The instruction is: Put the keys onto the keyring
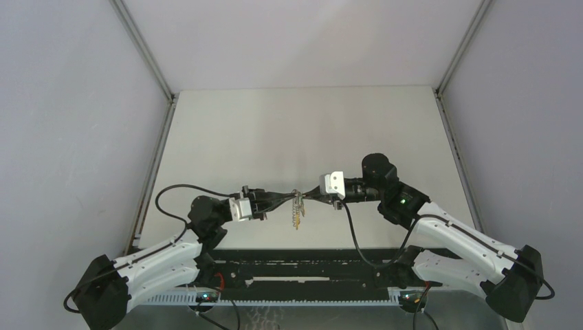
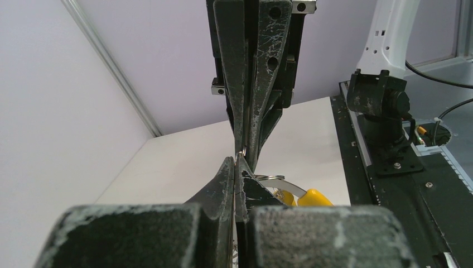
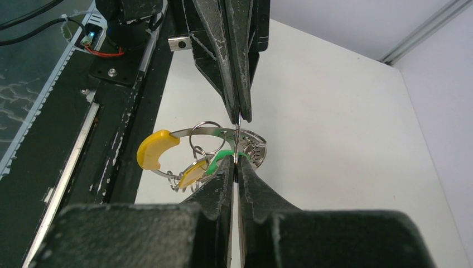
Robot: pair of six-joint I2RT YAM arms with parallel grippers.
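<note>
My two grippers meet tip to tip above the near middle of the table, the left gripper (image 1: 287, 198) and right gripper (image 1: 308, 196) both shut. Between them hangs the bunch of keys (image 1: 297, 214). In the right wrist view my right gripper (image 3: 237, 159) pinches the thin grey keyring (image 3: 257, 149) edge-on, and the left arm's fingers (image 3: 223, 67) pinch it from above. A green key head (image 3: 218, 160) and yellow key heads (image 3: 155, 149) dangle left of the tips. In the left wrist view my left gripper (image 2: 236, 162) is shut, with a yellow key head (image 2: 315, 197) beside it.
The white table (image 1: 309, 130) is walled by grey panels on three sides. A black rail (image 1: 302, 275) runs along the near edge between the arm bases. The right arm's base (image 2: 379, 111) and the left arm's base (image 3: 125, 33) stand away from the grippers.
</note>
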